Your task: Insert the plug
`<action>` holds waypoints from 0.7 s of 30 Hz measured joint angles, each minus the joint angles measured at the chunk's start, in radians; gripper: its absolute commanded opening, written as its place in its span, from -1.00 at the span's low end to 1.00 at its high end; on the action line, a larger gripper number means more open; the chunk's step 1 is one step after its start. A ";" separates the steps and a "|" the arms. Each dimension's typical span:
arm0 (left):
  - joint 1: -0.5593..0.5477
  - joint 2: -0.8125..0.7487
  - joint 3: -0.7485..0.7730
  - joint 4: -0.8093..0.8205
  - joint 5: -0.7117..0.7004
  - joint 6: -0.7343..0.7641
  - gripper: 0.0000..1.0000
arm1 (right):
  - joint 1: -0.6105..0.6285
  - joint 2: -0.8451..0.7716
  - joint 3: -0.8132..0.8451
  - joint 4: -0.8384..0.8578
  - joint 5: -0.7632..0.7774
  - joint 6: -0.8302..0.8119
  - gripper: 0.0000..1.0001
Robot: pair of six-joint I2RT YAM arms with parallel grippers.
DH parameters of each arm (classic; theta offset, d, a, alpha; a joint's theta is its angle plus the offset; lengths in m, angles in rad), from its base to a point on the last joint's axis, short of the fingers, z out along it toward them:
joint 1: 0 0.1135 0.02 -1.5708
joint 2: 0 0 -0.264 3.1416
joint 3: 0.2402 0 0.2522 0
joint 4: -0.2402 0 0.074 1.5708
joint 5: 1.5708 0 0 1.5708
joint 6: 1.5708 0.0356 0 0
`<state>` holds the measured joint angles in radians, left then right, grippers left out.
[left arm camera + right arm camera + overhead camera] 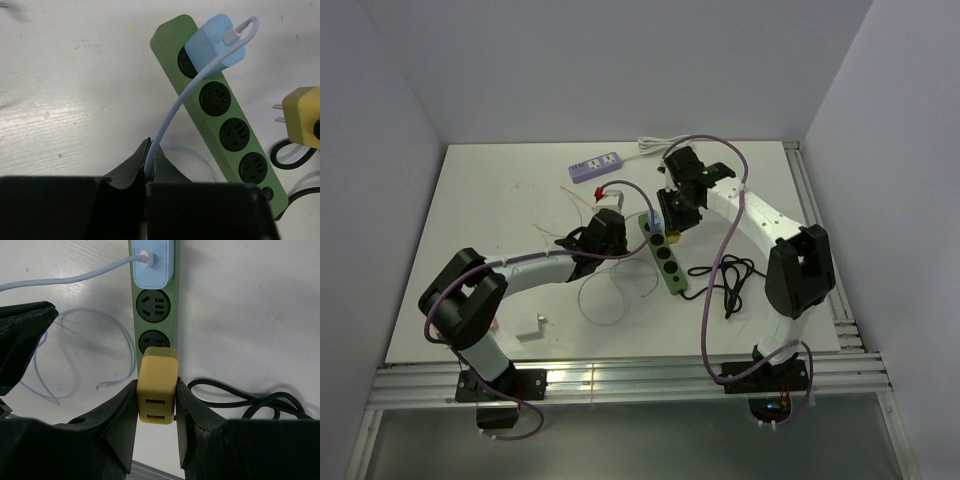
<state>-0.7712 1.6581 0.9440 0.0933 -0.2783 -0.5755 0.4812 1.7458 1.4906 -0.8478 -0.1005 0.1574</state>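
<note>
around: blue charger [215, 47] fills the end socket of the green strip [172, 45]; black cord [240, 400] loops to the right; purple strip [597, 165] at the far edge
plug: yellow plug [158, 390] just beside the green strip, prongs facing it, not touching
right claw [157, 386]: clamped on the yellow plug, wrist angled down
left claw [150, 150]: pinched on the charger's cable [170, 115], low over the table

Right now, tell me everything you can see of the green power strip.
The power strip is a long green bar, plastic by its look, lying flat on the white table. Round black sockets run in a row along its top, with a small button at one end. A blue charger is plugged into the opposite end socket; three sockets are free. The yellow plug, held by the right gripper, hangs close by, prongs bare, not inserted.
</note>
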 measured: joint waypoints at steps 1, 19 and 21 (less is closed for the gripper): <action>0.003 0.000 -0.007 0.006 0.002 -0.013 -0.91 | 0.001 0.020 0.021 -0.019 -0.005 -0.010 -1.00; 0.037 0.000 -0.052 0.060 0.058 -0.099 -0.92 | 0.027 0.257 0.243 -0.109 -0.047 -0.051 -1.00; 0.040 0.000 -0.052 0.060 0.064 -0.099 -0.92 | 0.027 0.257 0.243 -0.108 -0.046 -0.051 -1.00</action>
<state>-0.7307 1.6577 0.8921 0.1532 -0.2138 -0.6743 0.5083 2.0033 1.7336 -0.9558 -0.1463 0.1059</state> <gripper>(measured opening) 0.048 0.392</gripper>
